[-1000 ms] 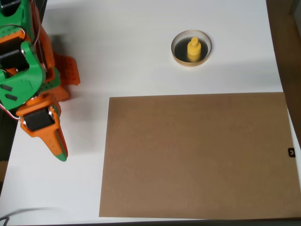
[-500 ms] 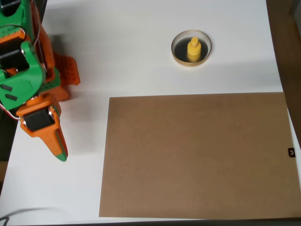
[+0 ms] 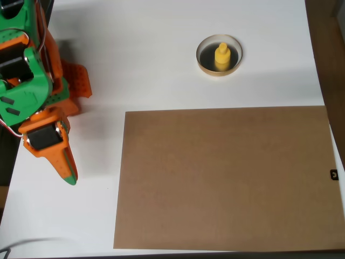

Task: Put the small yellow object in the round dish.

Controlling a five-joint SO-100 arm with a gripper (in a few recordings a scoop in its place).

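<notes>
While the small yellow object (image 3: 221, 55) stands in the round dish (image 3: 204, 65), the closed, empty jaws (image 3: 69, 175) sit well apart.

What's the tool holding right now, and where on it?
Nothing. The tool sits at the table's left edge, closed and empty; the yellow piece stands in the dish.
</notes>
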